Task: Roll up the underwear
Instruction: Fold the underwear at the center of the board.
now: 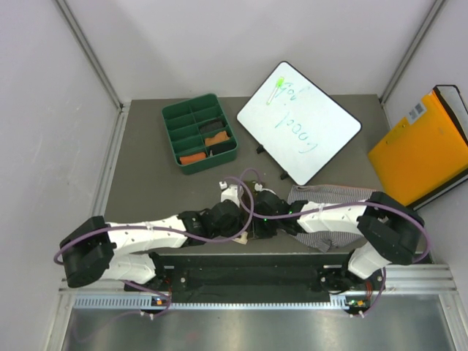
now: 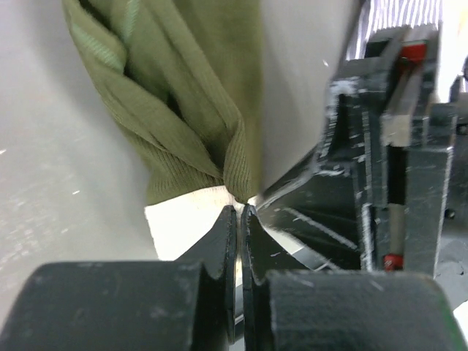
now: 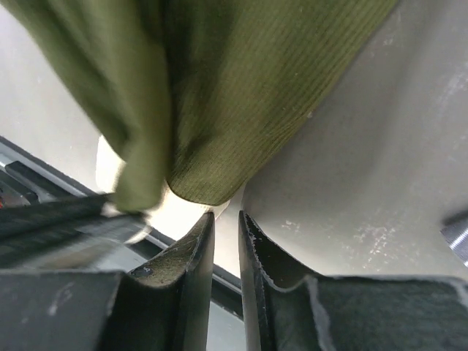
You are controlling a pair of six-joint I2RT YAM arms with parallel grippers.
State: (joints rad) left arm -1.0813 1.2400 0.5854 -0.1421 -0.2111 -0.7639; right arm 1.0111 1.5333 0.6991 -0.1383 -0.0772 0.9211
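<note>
The olive green underwear [image 2: 183, 110] with its cream waistband [image 2: 183, 219] lies partly folded on the table between my two grippers. My left gripper [image 2: 240, 208] is shut on its lower edge at the waistband. My right gripper [image 3: 227, 216] pinches the cream edge below the olive fold [image 3: 219, 110], its jaws nearly together. In the top view both grippers [image 1: 245, 219] [image 1: 259, 221] meet near the table's front centre and hide this underwear. The grey-white striped underwear [image 1: 311, 192] lies flat under the right arm and also shows in the left wrist view [image 2: 395, 18]. I cannot pick out the black speckled underwear.
A green divided tray [image 1: 172, 117] stands at the back left, with orange and black rolled items in it. A whiteboard [image 1: 298, 121] leans at the back centre. A yellow folder [image 1: 420, 150] stands at the right. The right gripper's black housing [image 2: 380, 168] is close beside my left fingers.
</note>
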